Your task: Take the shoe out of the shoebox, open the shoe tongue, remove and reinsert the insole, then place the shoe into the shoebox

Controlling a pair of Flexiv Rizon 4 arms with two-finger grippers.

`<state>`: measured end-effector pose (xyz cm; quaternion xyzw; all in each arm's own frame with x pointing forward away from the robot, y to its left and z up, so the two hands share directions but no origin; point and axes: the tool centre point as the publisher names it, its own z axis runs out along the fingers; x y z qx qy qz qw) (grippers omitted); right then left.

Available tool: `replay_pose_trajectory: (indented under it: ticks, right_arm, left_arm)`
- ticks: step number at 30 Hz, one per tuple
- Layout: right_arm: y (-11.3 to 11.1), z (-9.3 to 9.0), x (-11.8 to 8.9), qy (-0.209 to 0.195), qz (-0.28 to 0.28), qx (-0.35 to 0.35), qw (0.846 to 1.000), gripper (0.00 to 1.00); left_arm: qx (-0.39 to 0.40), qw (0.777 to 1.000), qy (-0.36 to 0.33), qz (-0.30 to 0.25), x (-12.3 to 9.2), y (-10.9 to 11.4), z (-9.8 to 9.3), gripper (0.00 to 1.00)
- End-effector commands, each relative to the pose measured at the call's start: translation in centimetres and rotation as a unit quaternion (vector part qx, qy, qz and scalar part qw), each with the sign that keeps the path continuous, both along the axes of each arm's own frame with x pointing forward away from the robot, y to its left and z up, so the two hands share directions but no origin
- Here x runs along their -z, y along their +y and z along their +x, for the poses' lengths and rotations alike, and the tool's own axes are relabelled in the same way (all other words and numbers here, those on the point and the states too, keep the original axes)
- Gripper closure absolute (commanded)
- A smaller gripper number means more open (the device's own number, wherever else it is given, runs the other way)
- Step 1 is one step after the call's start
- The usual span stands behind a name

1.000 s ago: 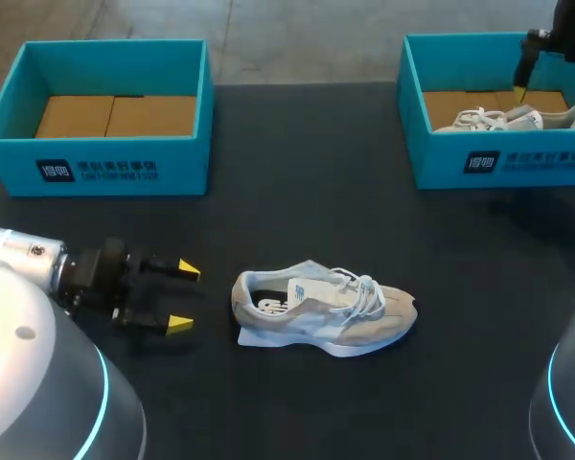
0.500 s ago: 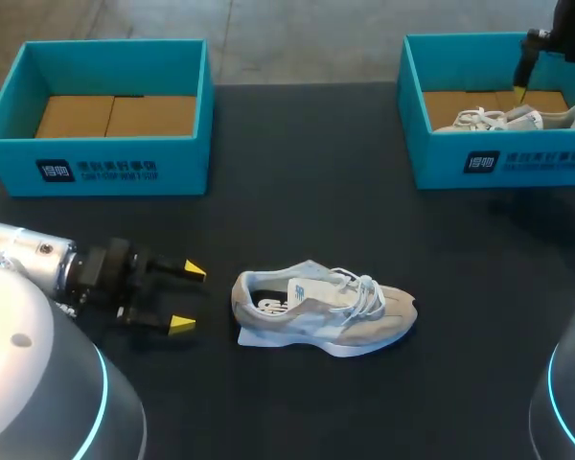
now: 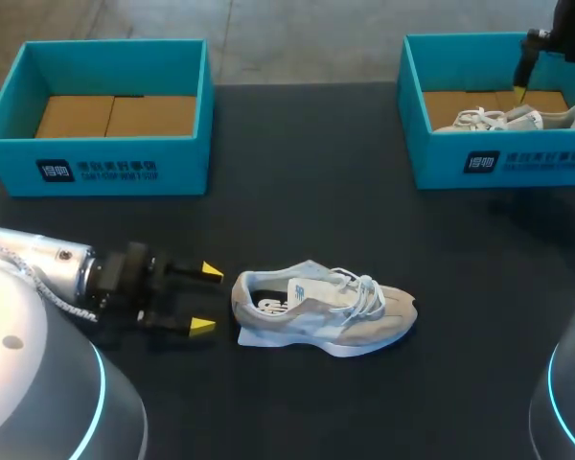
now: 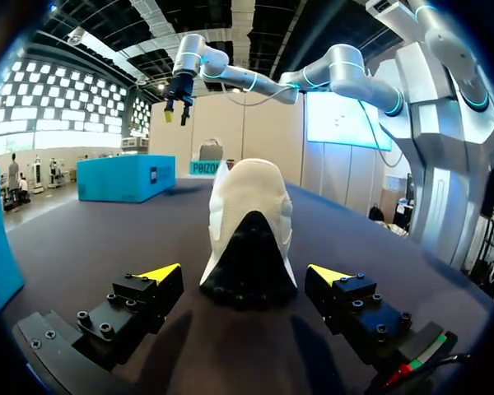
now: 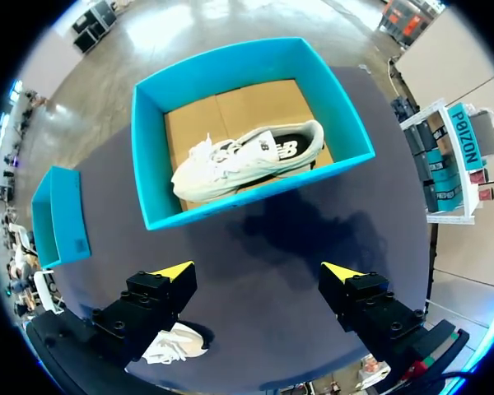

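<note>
My left gripper (image 3: 207, 299) is spread open, the shoe (image 3: 321, 311) heel-first just ahead; looks light with a soft upper, so I'd pinch the stiffer heel sides.

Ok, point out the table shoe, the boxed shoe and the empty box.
Table shoe (image 3: 326, 318), head view, side.
Boxed shoe (image 5: 245, 161), right wrist view, side.
Empty box (image 3: 177, 169), head view, front wall.
</note>
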<state>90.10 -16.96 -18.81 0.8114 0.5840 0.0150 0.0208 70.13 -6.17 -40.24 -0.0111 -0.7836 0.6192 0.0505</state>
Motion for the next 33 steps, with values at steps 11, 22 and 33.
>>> replay_pose_trajectory:
  ticks: [11,22,33]
  right_arm:
    - [-0.1,-0.1,0.0,-0.001,0.001,0.0,1.0,0.0]
    - [-0.1,-0.1,0.0,-0.001,0.001,0.0,1.0,0.0]
    - [-0.1,-0.1,0.0,-0.001,0.001,0.0,1.0,0.0]
  left_arm:
    - [-0.009,1.0,0.003,-0.004,0.3,-2.5,-0.3,0.0]
    - [-0.006,1.0,0.009,-0.006,0.4,-3.4,-1.0,0.0]
    - [-0.016,1.0,0.014,-0.011,0.8,-4.6,-1.4,0.0]
